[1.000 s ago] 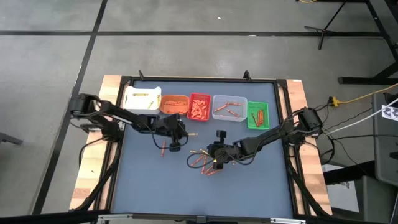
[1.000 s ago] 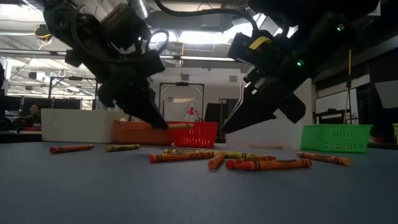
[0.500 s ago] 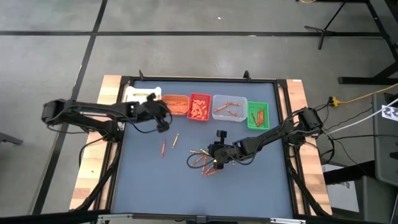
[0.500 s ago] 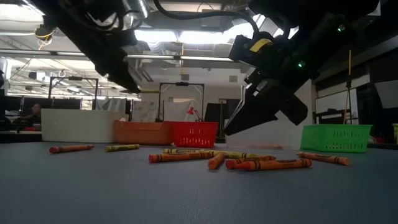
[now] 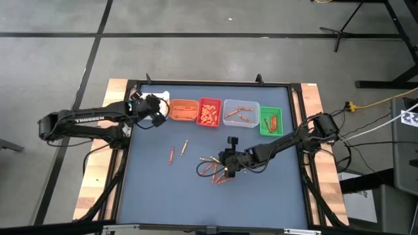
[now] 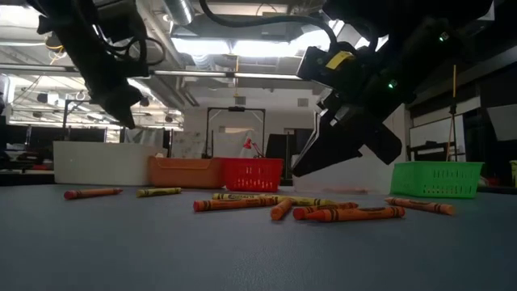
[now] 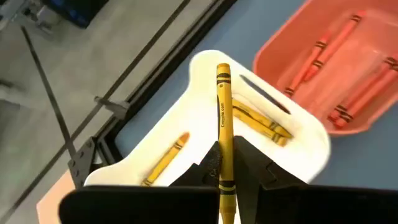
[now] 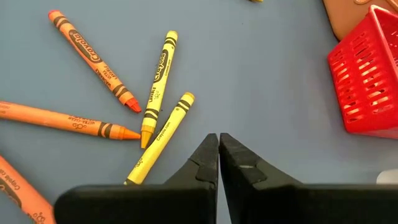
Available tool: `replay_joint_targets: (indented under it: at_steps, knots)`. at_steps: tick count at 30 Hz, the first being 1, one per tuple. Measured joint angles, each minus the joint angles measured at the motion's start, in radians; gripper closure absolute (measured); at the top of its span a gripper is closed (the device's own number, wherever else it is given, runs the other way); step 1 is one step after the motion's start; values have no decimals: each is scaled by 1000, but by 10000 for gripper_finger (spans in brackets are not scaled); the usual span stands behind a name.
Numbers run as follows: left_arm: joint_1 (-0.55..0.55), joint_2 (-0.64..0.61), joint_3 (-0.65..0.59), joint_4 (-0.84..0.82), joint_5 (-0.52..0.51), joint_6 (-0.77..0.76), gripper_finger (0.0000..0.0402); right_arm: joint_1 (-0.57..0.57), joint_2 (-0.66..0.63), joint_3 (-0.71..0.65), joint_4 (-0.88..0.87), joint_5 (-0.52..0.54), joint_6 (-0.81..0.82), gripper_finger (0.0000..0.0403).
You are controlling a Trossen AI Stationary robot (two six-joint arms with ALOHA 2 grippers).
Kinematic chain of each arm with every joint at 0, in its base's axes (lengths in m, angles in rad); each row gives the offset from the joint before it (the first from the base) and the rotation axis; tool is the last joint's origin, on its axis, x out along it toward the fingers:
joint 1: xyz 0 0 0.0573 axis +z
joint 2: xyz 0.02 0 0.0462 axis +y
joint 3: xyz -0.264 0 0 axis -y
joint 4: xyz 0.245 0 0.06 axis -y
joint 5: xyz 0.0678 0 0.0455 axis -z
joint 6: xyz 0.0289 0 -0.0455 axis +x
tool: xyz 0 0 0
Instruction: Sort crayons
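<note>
My left gripper (image 7: 225, 186) hangs above the white bin (image 7: 186, 134) at the back left of the desk (image 5: 209, 196), its jaws closed on a yellow crayon (image 7: 223, 118) that sticks out straight ahead over the bin's rim. Inside the white bin lie more yellow crayons: one by itself, and a few together at the end nearest the orange bin (image 7: 348, 62). The orange bin, just beside the white one, holds several orange crayons.

My right gripper (image 8: 219, 155) hovers low over the middle of the desk with its jaws closed on nothing. Near its tips lie two yellow crayons (image 8: 158, 81) and two orange ones (image 8: 93, 53), part of a loose cluster of crayons (image 5: 215, 171) scattered around it. Two more crayons (image 5: 177, 151) lie apart from that cluster, toward the left side of the desk.

Along the back edge the row goes on from the orange bin with a red bin (image 5: 209, 113) full of crayons, a clear bin (image 5: 240, 113) with a few, and a green bin (image 5: 271, 122) with a few.
</note>
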Motion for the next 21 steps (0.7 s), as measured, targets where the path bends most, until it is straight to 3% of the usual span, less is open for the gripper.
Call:
replay_joint_targets:
  at_steps: [9,21]
  knots:
    - [62,0,0,0,-2,0,389,0,0,0,-8,1,0,388]
    - [99,0,0,0,-2,-30,321,0,0,0,-8,2,0,388]
